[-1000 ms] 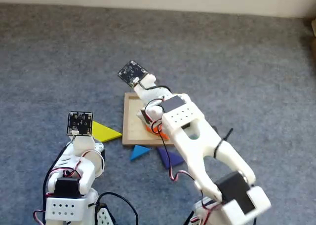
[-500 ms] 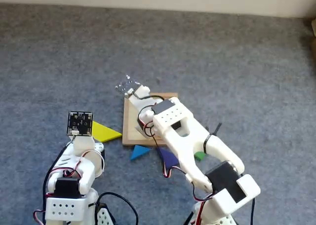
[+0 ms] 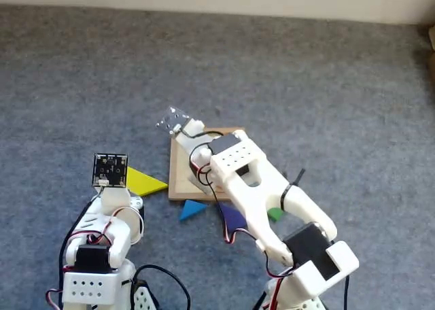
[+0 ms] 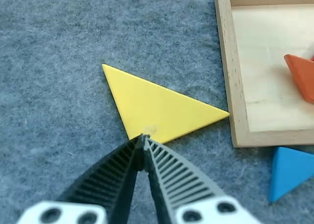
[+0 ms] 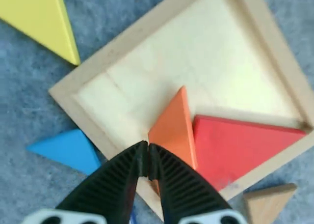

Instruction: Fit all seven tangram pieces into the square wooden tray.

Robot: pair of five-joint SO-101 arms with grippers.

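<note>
The square wooden tray (image 5: 98,62) holds an orange parallelogram (image 5: 174,128) and a red triangle (image 5: 240,145) side by side. My right gripper (image 5: 147,153) is shut and empty, hanging over the tray's rim at the orange parallelogram's edge. On the carpet beside the tray lies a yellow triangle (image 4: 157,108). My left gripper (image 4: 143,139) is shut, its tips at that triangle's near edge. A blue triangle (image 3: 192,209), a purple piece (image 3: 233,218) and a green piece (image 3: 274,215) lie in front of the tray (image 3: 175,167). A wood-coloured triangle (image 5: 267,202) sits just outside the rim.
Grey carpet covers the whole floor, with open room behind and to both sides of the tray. The right arm (image 3: 245,170) stretches over the tray and hides most of it in the high view. A pale wall edge runs along the back.
The right arm has swung left and drawn back over the tray, uncovering the green piece. The left arm and the loose pieces have stayed put.
</note>
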